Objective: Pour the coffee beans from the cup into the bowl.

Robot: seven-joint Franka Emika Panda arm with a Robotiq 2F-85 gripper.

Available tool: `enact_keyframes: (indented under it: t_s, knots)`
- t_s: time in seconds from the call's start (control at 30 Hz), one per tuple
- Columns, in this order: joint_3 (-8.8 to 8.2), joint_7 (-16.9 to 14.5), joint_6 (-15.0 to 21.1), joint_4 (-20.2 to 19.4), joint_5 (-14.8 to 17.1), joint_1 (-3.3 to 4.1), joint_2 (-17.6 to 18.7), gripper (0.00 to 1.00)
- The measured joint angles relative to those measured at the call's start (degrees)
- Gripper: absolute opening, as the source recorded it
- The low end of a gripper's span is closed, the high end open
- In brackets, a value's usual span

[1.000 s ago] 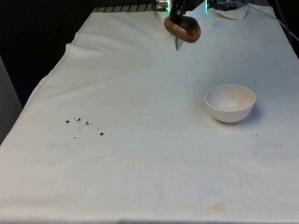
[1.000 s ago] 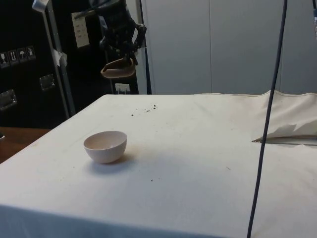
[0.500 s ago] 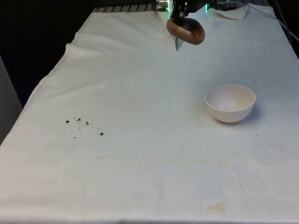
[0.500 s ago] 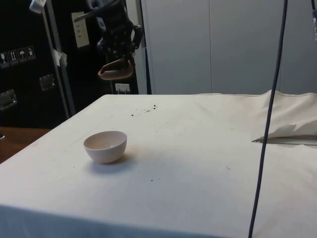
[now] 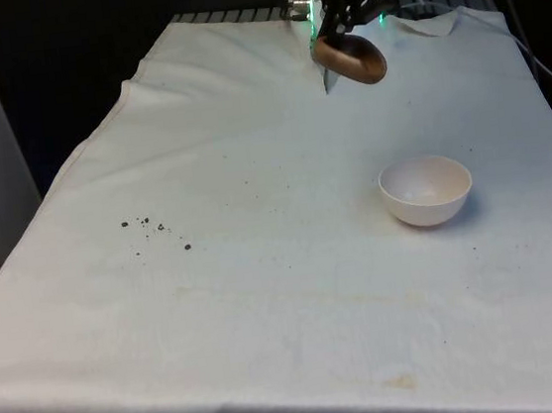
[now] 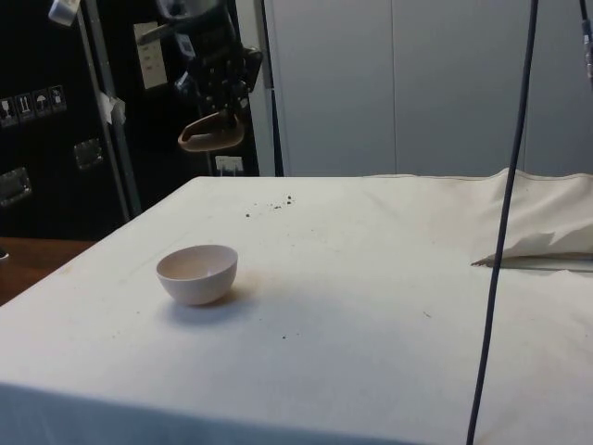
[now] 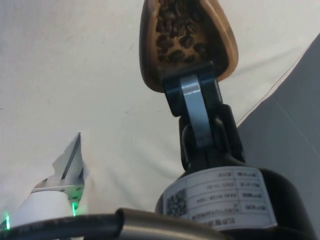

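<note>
1 black two-finger gripper clamps the rim of 1 brown wooden cup, holding coffee beans, high above the white cloth. 1 white round bowl sits well apart; loose beans scatter the cloth.

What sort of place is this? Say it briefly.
Likely a robot lab or test room, not a kitchen. A table under a white cloth carries a lone bowl; a claw holds a cup of beans; dark cabinets stand behind.

Cup rim cut off — claw hides its near edge.
</note>
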Motion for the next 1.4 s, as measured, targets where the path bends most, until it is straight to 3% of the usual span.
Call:
enact_keyframes:
  t_s: [0.8, 1.4]
  knots:
    - [0.92, -6.76, 2.29, 0.40, -2.06, 0.00, 1.38, 0.00]
    - [0.97, -11.00, 5.96, -0.86, -5.56, 0.00, 2.98, 0.00]
